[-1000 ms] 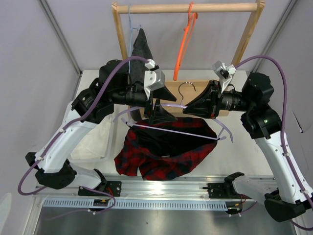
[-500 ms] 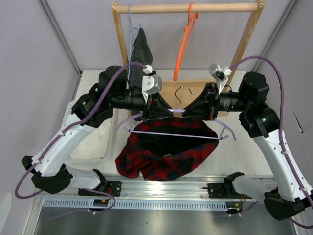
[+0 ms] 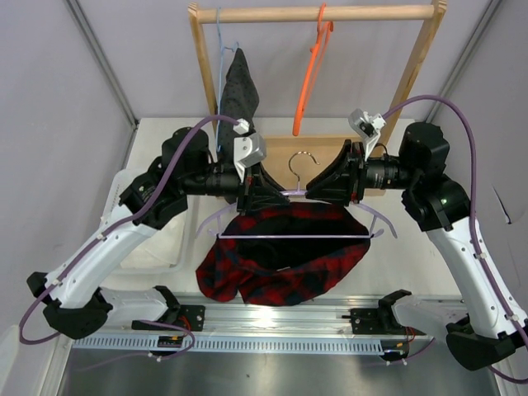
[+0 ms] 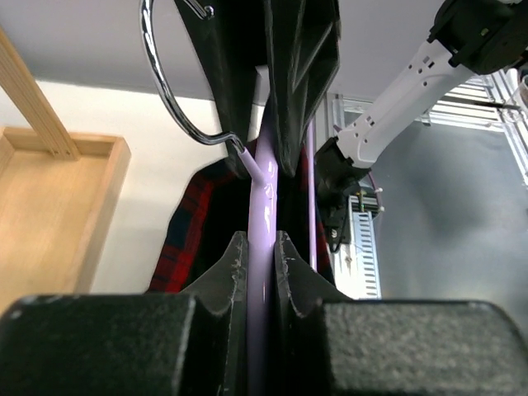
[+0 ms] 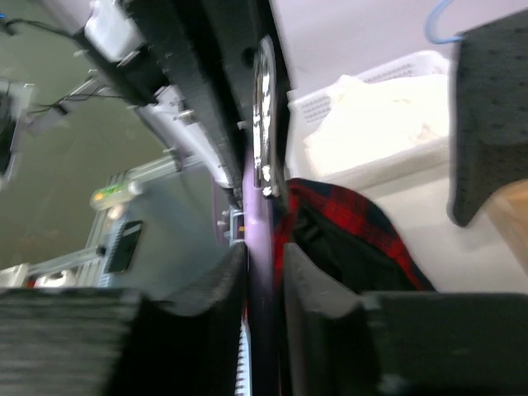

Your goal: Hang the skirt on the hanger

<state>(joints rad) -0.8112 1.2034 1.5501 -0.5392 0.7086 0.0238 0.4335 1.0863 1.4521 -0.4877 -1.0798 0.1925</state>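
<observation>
Nearest you on the bench [image 3: 404, 264], the skirt [image 3: 280, 268] lies in a rumpled red-and-black heap, its long axis running left to right. The hanger [image 3: 293, 237] is just beyond and over it, lying the same way. Its straight bottom bar crosses the skirt's far part, and its hook [image 4: 190, 130] points away from you toward the rack [image 3: 330, 13]. You cannot tell from above whether the fabric hangs from the bar.

Your left end effector [image 4: 261, 247] is closed on the hanger's lilac arm just left of the neck; its wrist view shows both fingers pressed against the plastic. Your right end effector [image 5: 260, 264] sits around the arm on the other side of the neck. That view is blurred, so you cannot tell whether it grips or merely straddles.

Both wrist views show the two sets of fingers nose to nose along the arm, with the wooden tray [image 4: 58, 214] to one side. The right wrist view adds a white basket [image 5: 355, 82] of white cloth [image 5: 379, 124]. Farthest away, the dark grey dotted garment [image 3: 239, 82] and an orange hanger [image 3: 312, 74] hang from the rack.
</observation>
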